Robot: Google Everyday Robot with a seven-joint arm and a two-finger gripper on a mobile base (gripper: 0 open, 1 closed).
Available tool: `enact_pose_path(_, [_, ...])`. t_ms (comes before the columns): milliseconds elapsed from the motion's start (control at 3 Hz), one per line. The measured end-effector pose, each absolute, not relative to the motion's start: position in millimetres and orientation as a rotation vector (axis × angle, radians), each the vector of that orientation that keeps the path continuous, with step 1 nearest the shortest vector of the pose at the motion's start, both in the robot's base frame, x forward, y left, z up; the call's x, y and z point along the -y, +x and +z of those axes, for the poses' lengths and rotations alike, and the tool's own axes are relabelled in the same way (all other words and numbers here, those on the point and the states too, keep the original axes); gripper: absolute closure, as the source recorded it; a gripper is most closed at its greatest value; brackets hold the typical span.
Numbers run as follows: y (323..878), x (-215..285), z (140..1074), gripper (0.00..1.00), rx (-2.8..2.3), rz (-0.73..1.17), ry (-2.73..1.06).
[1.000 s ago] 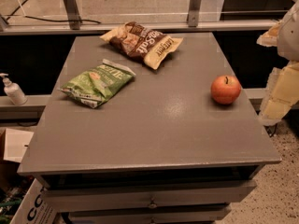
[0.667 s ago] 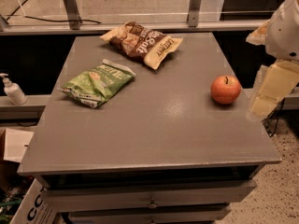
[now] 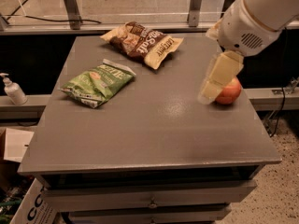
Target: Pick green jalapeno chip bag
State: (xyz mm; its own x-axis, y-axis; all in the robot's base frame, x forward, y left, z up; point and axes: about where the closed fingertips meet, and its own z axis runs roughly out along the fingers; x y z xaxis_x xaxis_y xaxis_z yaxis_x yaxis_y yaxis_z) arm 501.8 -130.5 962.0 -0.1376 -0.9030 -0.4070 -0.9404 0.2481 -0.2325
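Observation:
The green jalapeno chip bag (image 3: 98, 82) lies flat on the left part of the grey table (image 3: 149, 134). It is light green with a white top edge. My gripper (image 3: 216, 80) hangs from the white arm at the upper right, above the table's right side, in front of the apple (image 3: 230, 92). It is far to the right of the green bag and holds nothing that I can see.
A larger brown-and-tan chip bag (image 3: 144, 43) lies at the table's back. A red apple sits near the right edge, partly behind the gripper. A white pump bottle (image 3: 12, 90) stands on a ledge to the left. Drawers are below the tabletop.
The arm and gripper have moved left from the right edge of the view over the table, now covering part of the apple. The bags and apple have not moved.

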Motion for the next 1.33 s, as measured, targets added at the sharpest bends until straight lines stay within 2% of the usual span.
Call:
enact_pose_path(333, [536.4, 98.0, 943.4, 0.00, -2.042, 0.222, -1.643])
enact_pose_path(1000, [537.3, 99.5, 943.9, 0.00, -2.031, 0.238, -1.618])
enact_pose_path(1333, [549.2, 84.5, 936.8, 0.00, -1.977, 0.305, -1.560])
